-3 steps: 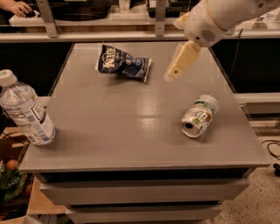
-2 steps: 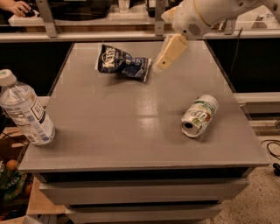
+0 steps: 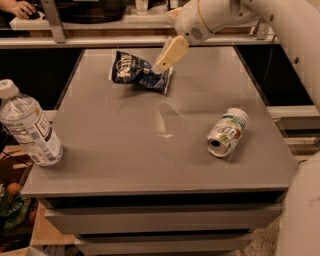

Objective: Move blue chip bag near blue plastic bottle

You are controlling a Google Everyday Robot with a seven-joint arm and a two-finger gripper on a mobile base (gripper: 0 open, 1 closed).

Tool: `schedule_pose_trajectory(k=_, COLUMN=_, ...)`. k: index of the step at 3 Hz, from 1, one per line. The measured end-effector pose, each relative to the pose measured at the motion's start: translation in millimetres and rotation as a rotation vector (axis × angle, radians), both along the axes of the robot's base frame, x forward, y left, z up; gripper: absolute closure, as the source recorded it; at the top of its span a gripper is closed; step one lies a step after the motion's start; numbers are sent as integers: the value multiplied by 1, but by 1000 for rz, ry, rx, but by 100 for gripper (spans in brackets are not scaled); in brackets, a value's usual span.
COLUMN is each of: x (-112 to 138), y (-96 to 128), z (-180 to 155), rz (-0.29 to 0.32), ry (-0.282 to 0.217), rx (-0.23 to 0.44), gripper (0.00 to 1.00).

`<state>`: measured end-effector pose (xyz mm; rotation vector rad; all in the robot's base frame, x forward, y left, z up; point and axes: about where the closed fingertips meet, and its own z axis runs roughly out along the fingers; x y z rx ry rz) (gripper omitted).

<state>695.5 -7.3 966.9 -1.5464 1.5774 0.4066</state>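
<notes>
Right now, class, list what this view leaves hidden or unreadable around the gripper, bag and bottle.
Camera view: the gripper, over the right end of the blue chip bag, hides that part; contact unclear.
Camera view: label print on the blue plastic bottle is too small to read.
Camera view: the top edge cuts off the arm.

A soda can (image 3: pixel 227 133) lies sideways on the grey table (image 3: pixel 125 165), well apart from the claw (image 3: pixel 163 64) farther back.

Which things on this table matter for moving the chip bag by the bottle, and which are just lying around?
In the job: blue chip bag, far side; blue plastic bottle, near left corner; hand, over the bag's right end.
Just lying about: soda can, on its side, right.
</notes>
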Motion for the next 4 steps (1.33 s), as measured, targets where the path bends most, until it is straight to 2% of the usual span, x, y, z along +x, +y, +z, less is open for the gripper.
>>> schedule_pose_trajectory(k=1, x=12, y=15, z=-13, rz=-21, ry=6, rx=27, gripper=0)
schedule_pose_trajectory(k=3, x=24, y=43, z=-57, rz=-45, ry=82, rx=27, gripper=0)
schedule_pose_trajectory(k=4, x=26, y=52, z=-77, rz=-40, ry=125, rx=16, gripper=16)
